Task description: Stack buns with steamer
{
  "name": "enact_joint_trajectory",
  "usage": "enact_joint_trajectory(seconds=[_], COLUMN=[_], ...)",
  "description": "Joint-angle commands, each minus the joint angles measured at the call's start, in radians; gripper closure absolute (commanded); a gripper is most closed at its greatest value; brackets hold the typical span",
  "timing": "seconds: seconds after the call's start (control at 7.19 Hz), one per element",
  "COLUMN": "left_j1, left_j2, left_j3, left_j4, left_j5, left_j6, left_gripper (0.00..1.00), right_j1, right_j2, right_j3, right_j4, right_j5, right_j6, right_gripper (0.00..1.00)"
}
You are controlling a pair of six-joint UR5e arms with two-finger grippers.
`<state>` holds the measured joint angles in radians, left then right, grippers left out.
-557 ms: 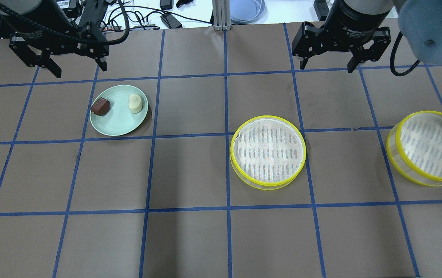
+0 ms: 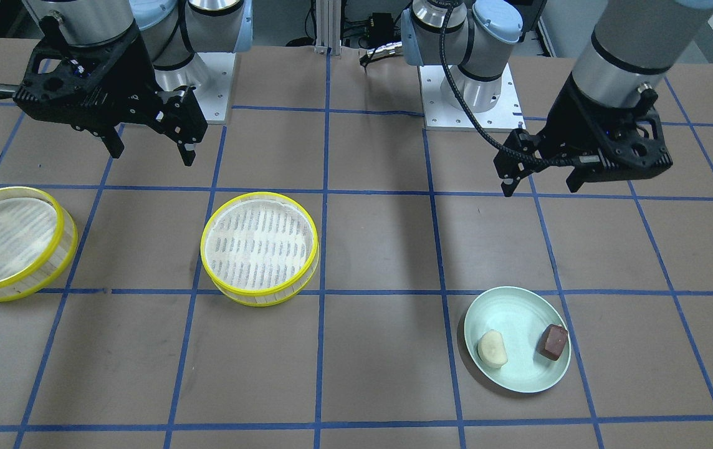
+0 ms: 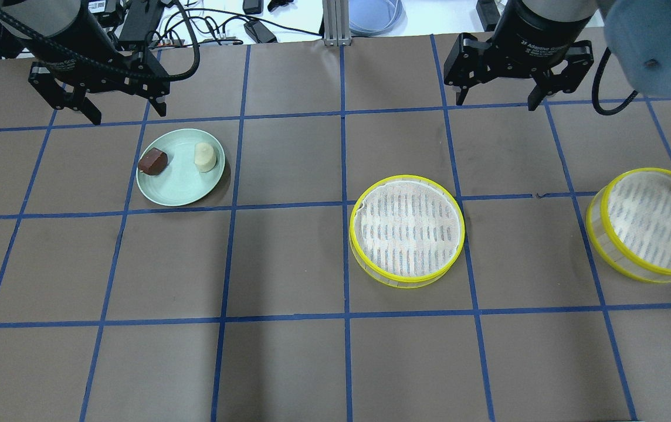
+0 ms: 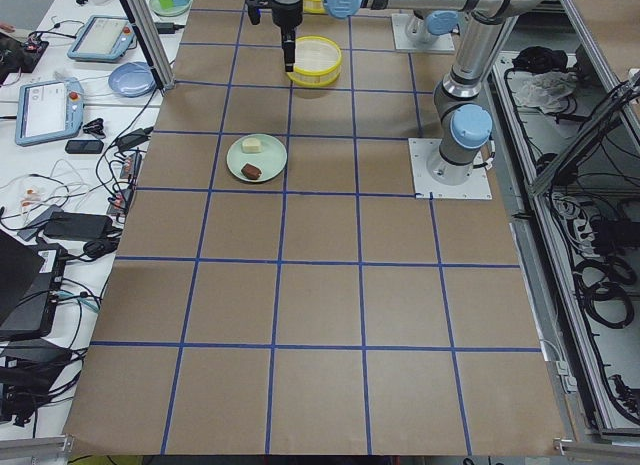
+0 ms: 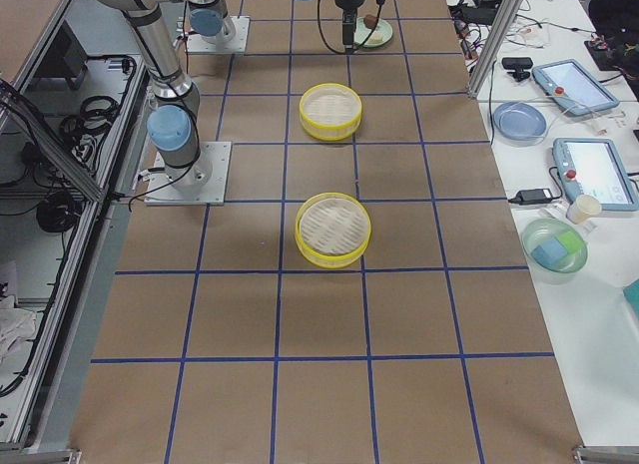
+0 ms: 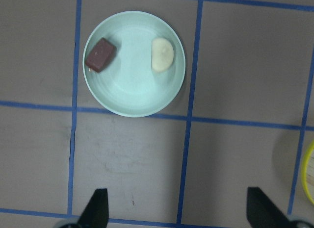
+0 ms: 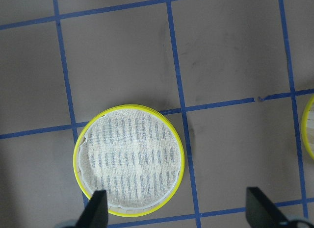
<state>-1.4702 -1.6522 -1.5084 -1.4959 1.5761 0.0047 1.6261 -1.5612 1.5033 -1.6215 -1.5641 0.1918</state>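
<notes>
On the plate (image 3: 180, 189), the cream bun (image 3: 205, 157) looks soft and light, so my left claw (image 3: 129, 116), fingers apart, should pinch its sides gently.

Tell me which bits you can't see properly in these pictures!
- Second steamer tier: only a yellow rim sliver shows at the right wrist view's right edge.
- Cream bun and brown bun: too small for any detail in the exterior left view.
- Left gripper: only its fingertips show, cut off by the left wrist view's bottom edge.
</notes>
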Motion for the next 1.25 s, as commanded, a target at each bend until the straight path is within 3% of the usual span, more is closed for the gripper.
enact_joint_trajectory(seconds=[0.0,0.56,0.83,1.11], left_j1=[0.054,0.056,0.054,0.053], left_j2=[-0.111,-0.349,-0.408,-0.438], left_j3=[-0.12,-0.153,-0.154,-0.154], left_j4=[0.284,0.502,0.51,0.587], left_j5=[-0.007,-0.033,-0.053,-0.054], left_j6=[0.049,0.049,0.05,0.041], left_gripper=[0.0,0.0,0.0,0.01], right_j1=[-0.014,-0.053,-0.179,-0.344], right_j2=[0.004,0.003,0.003,0.004], right_j3=[-0.002,0.003,0.003,0.032], right_j4=[-0.003,0.018,0.015,0.015], right_j5=[-0.01,-0.028,-0.081,-0.073], right_j6=[-0.053,-0.189,-0.422,-0.613], right_gripper=[0.0,0.0,0.01,0.01])
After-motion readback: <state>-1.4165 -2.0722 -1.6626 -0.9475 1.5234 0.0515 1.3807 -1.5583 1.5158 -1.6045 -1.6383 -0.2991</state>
